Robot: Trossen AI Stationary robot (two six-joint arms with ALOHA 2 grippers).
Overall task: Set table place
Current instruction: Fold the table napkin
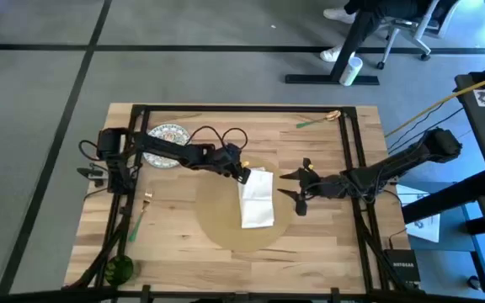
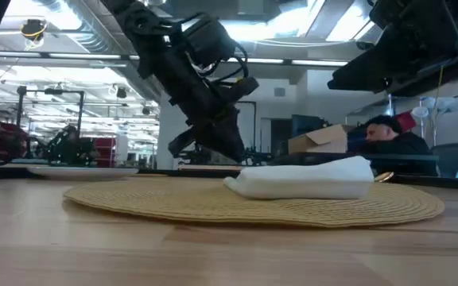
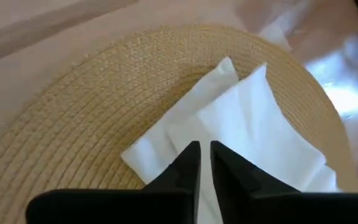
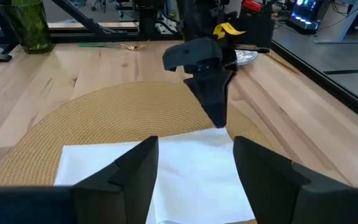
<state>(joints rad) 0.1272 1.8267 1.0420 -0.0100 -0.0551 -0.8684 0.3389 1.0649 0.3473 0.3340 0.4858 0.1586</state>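
The round tan place mat (image 1: 221, 220) lies flat on the middle of the wooden table (image 1: 175, 244). A folded white napkin (image 1: 258, 200) rests on the mat's right half. My left gripper (image 1: 245, 174) points down at the napkin's far left corner (image 3: 194, 118), its fingers (image 3: 188, 163) shut. My right gripper (image 1: 296, 192) stands open and level just right of the napkin, pointing toward the table's left, with nothing between its fingers (image 4: 135, 168). The napkin (image 4: 185, 168) fills the foreground of the right wrist view. My left gripper comes from above, slanting from the table's far left, with its shut tips at the napkin's far edge (image 4: 219, 129). The napkin lies flat on the mat. I cannot tell whether the tips touch it.
A patterned plate (image 1: 167, 135) sits at the far left under my left arm. A fork (image 1: 146, 202) lies left of the mat, and a green glass (image 1: 118, 268) stands at the near left corner. A green-handled utensil (image 1: 317, 120) lies at the far right.
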